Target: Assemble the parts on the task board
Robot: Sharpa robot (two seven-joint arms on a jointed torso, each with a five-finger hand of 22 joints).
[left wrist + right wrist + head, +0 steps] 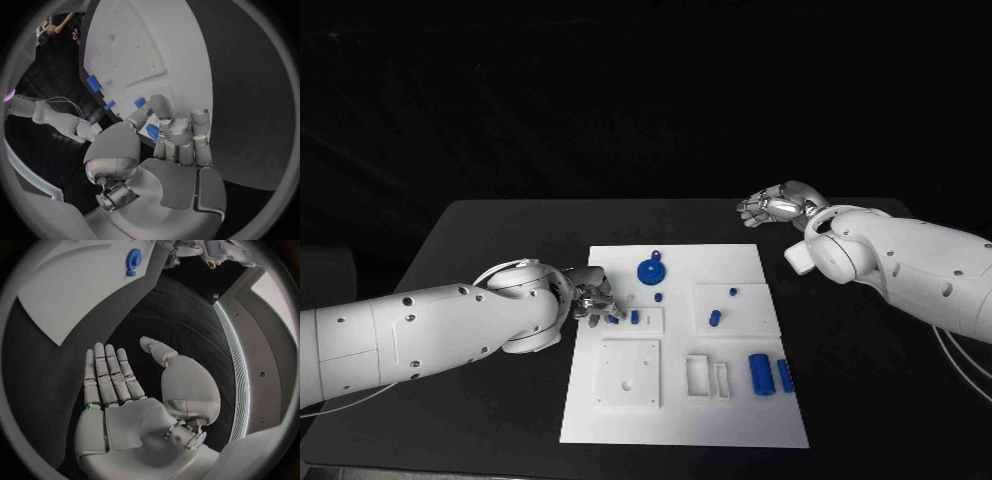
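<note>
Black surface point(488, 230) is seen under the white task board point(733, 420). At the board's left edge the left hand point(596, 302) is curled over a small blue part point(152, 132); whether it is gripped cannot be told. Beyond, a blue gear point(651, 270) and blue cylinders point(762, 373) are seen on the board. The right hand point(776, 208) is held open, fingers straight, past the board's far right corner.
</note>
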